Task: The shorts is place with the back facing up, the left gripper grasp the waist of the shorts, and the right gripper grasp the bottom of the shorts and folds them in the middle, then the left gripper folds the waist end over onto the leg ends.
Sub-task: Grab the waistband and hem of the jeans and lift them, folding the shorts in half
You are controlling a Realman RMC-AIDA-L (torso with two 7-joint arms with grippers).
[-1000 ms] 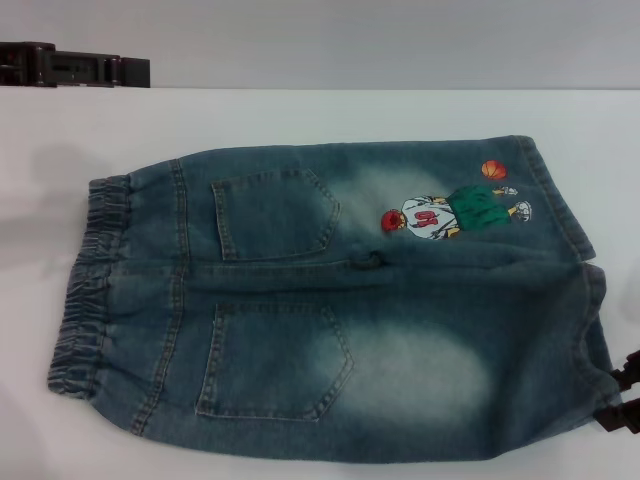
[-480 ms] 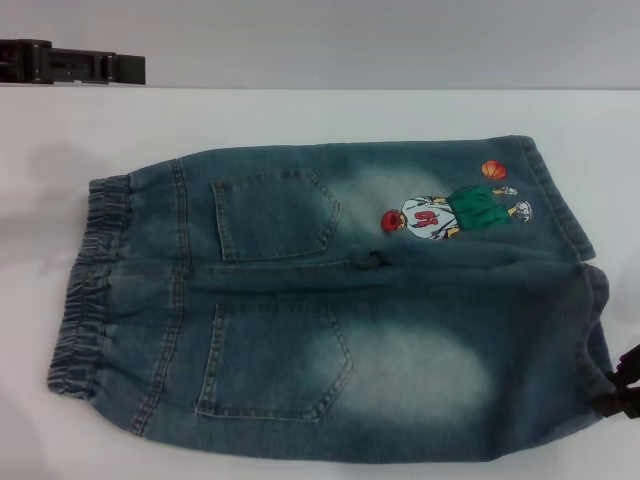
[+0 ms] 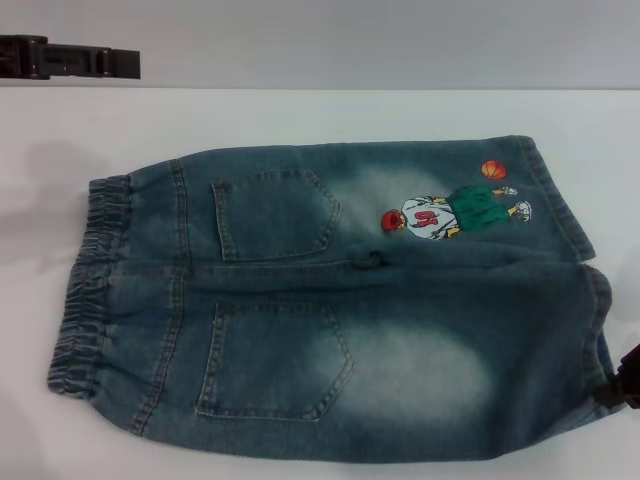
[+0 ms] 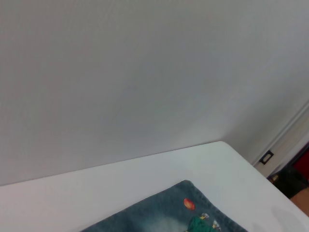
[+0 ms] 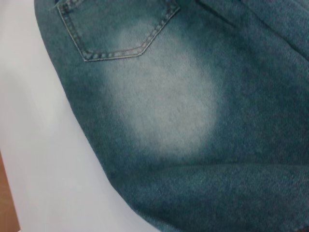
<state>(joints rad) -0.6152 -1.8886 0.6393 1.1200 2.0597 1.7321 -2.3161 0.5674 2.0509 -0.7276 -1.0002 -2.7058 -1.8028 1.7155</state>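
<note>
The blue faded-wash denim shorts (image 3: 330, 300) lie flat, back pockets up, on the white bench (image 3: 300, 115), ready for folding, while the black right gripper (image 3: 622, 385) sits at their near leg hem, fingers closed.

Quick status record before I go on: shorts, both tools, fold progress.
shorts: flat on white table, back pockets up, waistband at robot's left, leg hems at right
print: on far leg
right tool: at near leg hem, mostly out of view
left tool: far left, high above the table, apart from shorts
fold: not yet begun
</note>
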